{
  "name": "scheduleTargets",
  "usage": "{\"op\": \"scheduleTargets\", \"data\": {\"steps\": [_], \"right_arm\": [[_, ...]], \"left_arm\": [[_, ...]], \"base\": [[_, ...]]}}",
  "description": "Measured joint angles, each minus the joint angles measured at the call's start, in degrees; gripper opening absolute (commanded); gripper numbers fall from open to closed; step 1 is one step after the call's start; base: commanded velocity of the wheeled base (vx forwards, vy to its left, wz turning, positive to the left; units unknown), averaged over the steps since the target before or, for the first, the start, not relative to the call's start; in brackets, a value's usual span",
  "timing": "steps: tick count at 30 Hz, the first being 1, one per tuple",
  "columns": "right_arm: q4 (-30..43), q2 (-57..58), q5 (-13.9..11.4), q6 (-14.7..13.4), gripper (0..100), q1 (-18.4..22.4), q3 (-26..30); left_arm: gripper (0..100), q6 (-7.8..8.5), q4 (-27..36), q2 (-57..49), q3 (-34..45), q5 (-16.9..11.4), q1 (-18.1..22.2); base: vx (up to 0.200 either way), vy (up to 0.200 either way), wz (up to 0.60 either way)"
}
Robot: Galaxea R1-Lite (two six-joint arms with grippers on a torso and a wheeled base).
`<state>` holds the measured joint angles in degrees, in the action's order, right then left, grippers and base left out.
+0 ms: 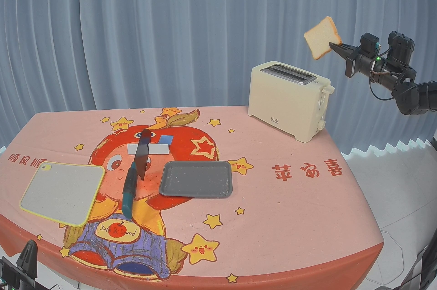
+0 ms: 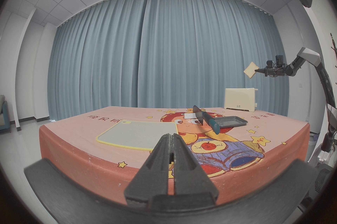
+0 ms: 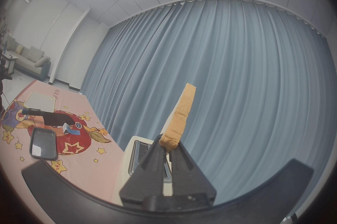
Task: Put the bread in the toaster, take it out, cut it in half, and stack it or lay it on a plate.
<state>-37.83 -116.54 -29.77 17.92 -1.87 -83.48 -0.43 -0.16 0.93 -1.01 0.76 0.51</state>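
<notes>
Nearest, my left gripper [image 2: 172, 137], jaws together, hangs off the table [image 1: 291, 213] edge; right gripper [image 3: 168, 146] clamps bread [image 1: 322, 37] in open air above toaster [image 1: 287, 100].

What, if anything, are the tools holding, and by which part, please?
The right tool pinches the bread slice by one edge; the left tool, shut, holds nothing.

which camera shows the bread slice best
The head view: the bread slice shows its whole flat face, pinched at one edge by the right hand, in the air near the toaster. The right wrist view shows it edge-on, crust only; the left wrist view shows it small and far off.
</notes>
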Motion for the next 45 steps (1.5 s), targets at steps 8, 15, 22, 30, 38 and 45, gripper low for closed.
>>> {"op": "scheduleTargets", "data": {"steps": [8,15,22,30,38,45], "right_arm": [[0.90,-1.05,-0.11,0.61,0,-0.04,-2.33],[0.90,-2.26,-0.52,0.66,0,0.02,-4.80],[0.85,-3.36,-1.43,1.45,0,0.11,-5.74],[0.77,-4.02,-1.90,1.89,0,0.41,-5.72],[0.39,-5.75,-2.85,2.79,0,0.24,-5.18],[0.26,-7.11,-2.90,4.66,0,-0.24,-5.02]], "left_arm": [[0,0.00,0.00,0.00,0.00,0.00,-0.02],[0,0.00,0.00,0.00,0.00,0.02,0.00],[0,0.00,0.00,0.00,0.00,0.00,0.00],[0,0.00,0.02,0.00,0.00,0.00,0.00],[0,0.00,0.02,0.00,0.00,0.00,0.00],[0,0.00,0.02,0.00,0.00,0.00,0.00]], "base": [[0.000,0.000,0.00],[0.000,0.000,0.00],[0.000,0.000,0.00],[0.000,0.000,0.00],[0.000,0.000,0.00],[0.000,0.000,0.00]]}}
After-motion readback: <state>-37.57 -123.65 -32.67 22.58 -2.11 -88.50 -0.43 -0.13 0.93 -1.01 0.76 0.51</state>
